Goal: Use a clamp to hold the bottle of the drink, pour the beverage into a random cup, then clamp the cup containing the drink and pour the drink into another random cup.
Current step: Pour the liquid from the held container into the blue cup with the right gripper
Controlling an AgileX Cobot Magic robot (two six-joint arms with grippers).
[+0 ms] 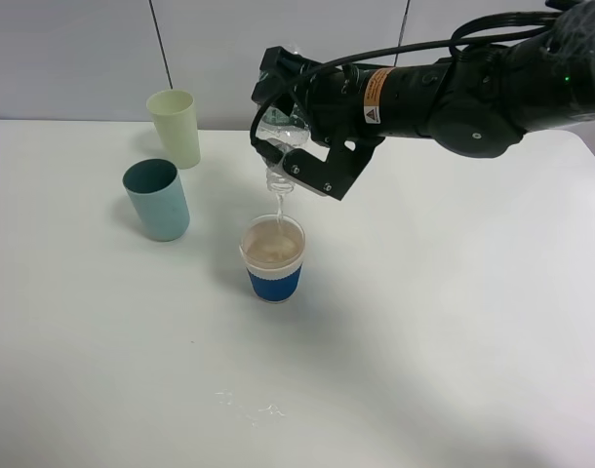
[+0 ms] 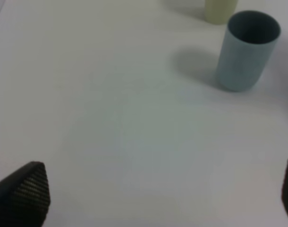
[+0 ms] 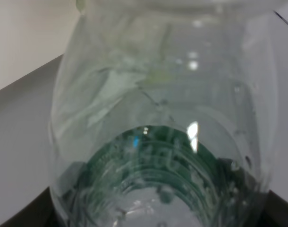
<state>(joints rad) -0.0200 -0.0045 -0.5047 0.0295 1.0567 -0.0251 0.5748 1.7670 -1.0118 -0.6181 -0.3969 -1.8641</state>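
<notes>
My right gripper (image 1: 296,146) is shut on a clear plastic bottle (image 1: 281,148), tipped mouth-down over the cup with the blue sleeve (image 1: 274,258). A thin stream runs from the bottle's mouth into that cup, which holds pale liquid. The bottle (image 3: 158,127) fills the right wrist view. A teal cup (image 1: 157,199) and a pale green cup (image 1: 176,128) stand upright at the left. The left wrist view shows the teal cup (image 2: 247,49), the green cup (image 2: 220,10) behind it, and my left gripper (image 2: 163,198) open and empty above bare table.
Small spilled drops (image 1: 251,407) lie on the white table (image 1: 454,322) near its front edge. A grey wall runs along the back. The left arm itself is out of the exterior view.
</notes>
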